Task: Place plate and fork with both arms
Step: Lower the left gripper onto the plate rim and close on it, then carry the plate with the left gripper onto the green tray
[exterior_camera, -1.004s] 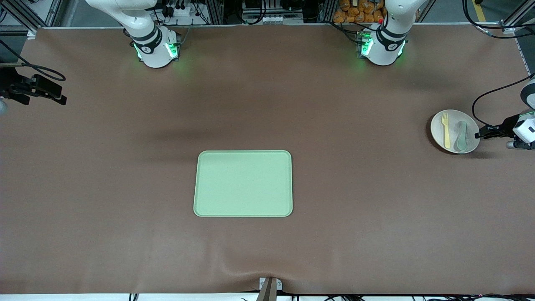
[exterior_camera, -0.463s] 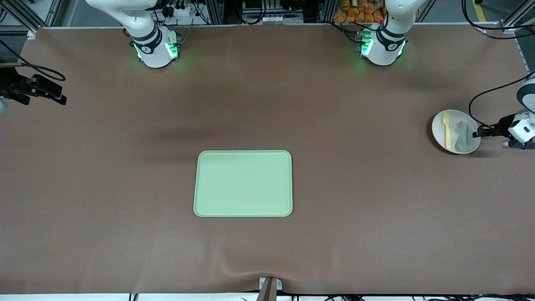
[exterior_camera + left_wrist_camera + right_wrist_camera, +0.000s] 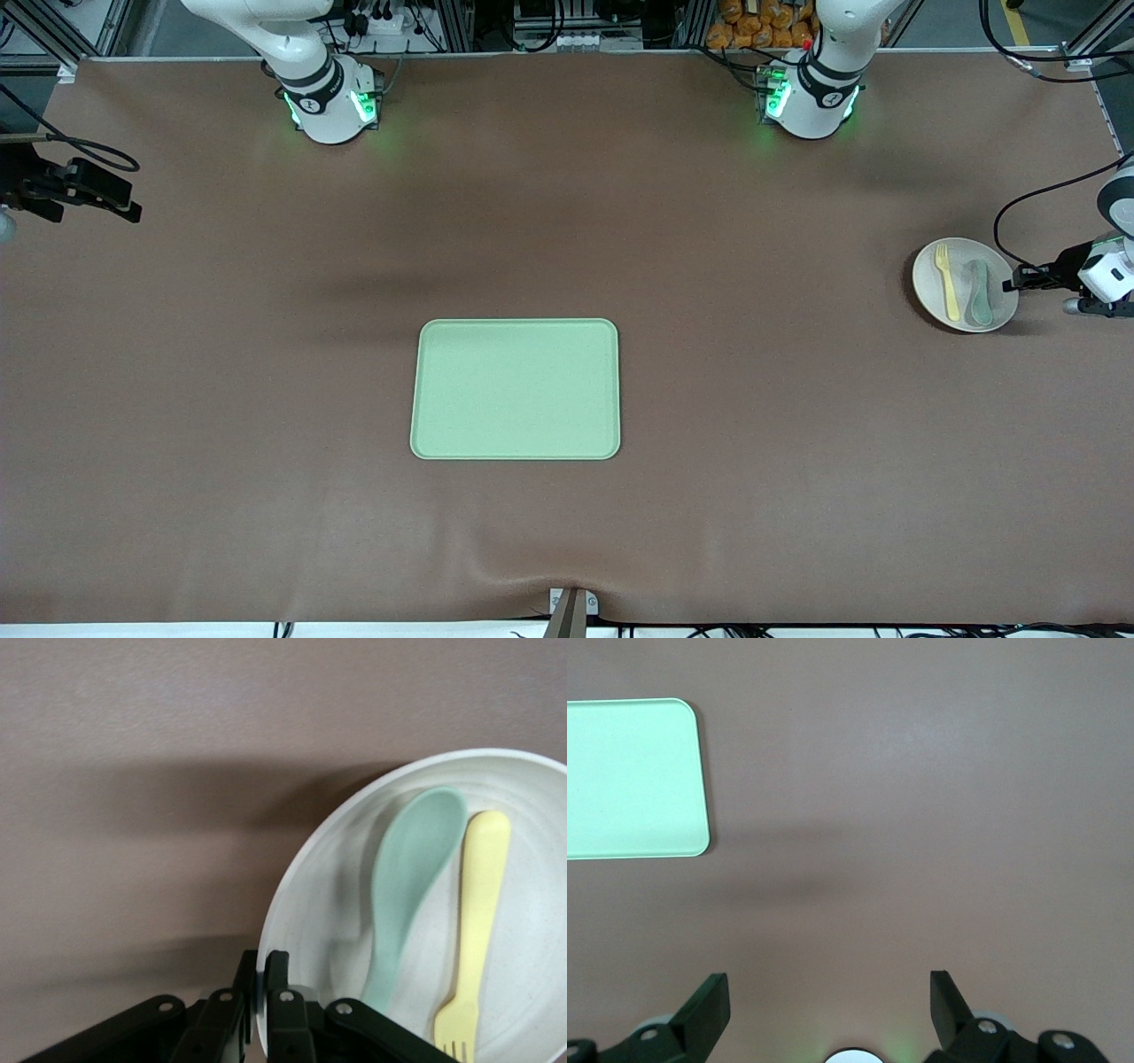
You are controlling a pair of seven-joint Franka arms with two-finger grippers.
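Note:
The cream plate (image 3: pixel 928 275) is at the left arm's end of the table, with the pale-yellow fork (image 3: pixel 946 282) and a grey-green spoon (image 3: pixel 978 292) lying in it. My left gripper (image 3: pixel 1010 285) is shut on the plate's rim. The left wrist view shows its fingers (image 3: pixel 263 961) pinching the rim of the plate (image 3: pixel 301 868), with the fork (image 3: pixel 478 921) and spoon (image 3: pixel 407 877) side by side. A dark shadow lies under the plate. My right gripper (image 3: pixel 128 208) waits open and empty at the right arm's end, its jaws wide apart in the right wrist view (image 3: pixel 830 988).
The light-green rectangular tray (image 3: pixel 516 390) lies in the middle of the brown table; its corner shows in the right wrist view (image 3: pixel 629 775). Both arm bases (image 3: pixel 332 106) (image 3: pixel 811 102) stand along the table's edge farthest from the front camera.
My left gripper has moved a little toward the plate and holds its rim. The plate has shifted slightly toward the front camera. The right arm has not moved.

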